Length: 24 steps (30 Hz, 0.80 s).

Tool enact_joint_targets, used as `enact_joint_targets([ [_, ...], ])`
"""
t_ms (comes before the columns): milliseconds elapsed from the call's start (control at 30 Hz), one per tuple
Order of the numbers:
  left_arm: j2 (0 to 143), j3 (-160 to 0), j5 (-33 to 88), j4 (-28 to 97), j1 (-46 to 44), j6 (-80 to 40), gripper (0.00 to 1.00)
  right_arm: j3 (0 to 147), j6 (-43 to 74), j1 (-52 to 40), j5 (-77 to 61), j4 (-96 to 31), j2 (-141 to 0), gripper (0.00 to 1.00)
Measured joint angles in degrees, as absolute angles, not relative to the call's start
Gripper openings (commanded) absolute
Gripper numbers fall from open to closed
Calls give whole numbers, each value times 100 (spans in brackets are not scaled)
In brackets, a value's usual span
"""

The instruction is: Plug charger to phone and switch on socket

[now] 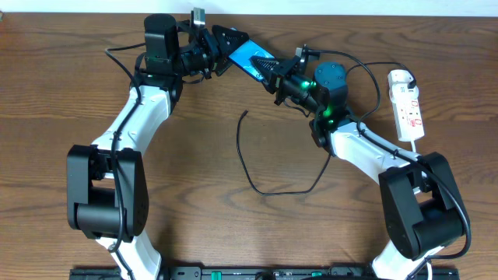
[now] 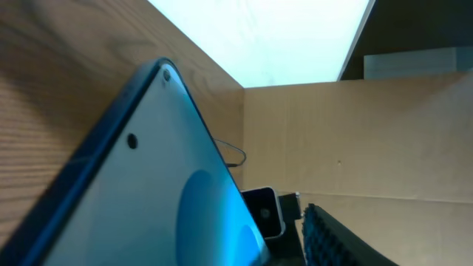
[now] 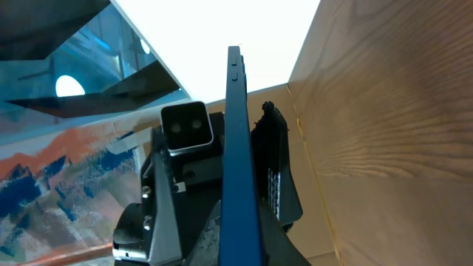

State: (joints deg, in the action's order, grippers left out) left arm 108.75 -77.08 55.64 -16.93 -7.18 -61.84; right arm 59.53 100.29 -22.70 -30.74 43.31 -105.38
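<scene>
Upper centre: right claw (image 1: pixel 266 70) clamped on phone (image 1: pixel 247 56); left claw (image 1: pixel 226 48) straddles other end, grip unclear. Handover step, likely. Next: free claw fetches charger (image 1: pixel 238 148) tip, mid-frame.

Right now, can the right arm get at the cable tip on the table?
Probably not yet. The right claw is shut on the phone, so it isn't free. The cable tip lies bare on the table, nothing over it, so the path itself looks open.
</scene>
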Motion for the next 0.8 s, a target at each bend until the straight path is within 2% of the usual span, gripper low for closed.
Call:
enact_joint_targets([
  [133, 10875, -7708, 5494, -1691, -718, -6257, 41, 5953, 10071, -2274, -3059, 4359, -10538, 1],
  [333, 10875, -7708, 5393, -1680, -720, -6418, 37, 5953, 10112, -2274, -3020, 4388, -10538, 1],
  [567, 10875, -7708, 5343, -1658, -718, -6755, 22, 5955, 10116, -2274, -2995, 4405, -10536, 1],
  [700, 10875, -7708, 5321, -1647, -718, -6888, 19, 5964, 10116, -2274, -2993, 4421, -10536, 1],
  [800, 10875, -7708, 5321, -1634, -718, -6952, 9, 5964, 10149, -2274, -2991, 4423, -10536, 2],
])
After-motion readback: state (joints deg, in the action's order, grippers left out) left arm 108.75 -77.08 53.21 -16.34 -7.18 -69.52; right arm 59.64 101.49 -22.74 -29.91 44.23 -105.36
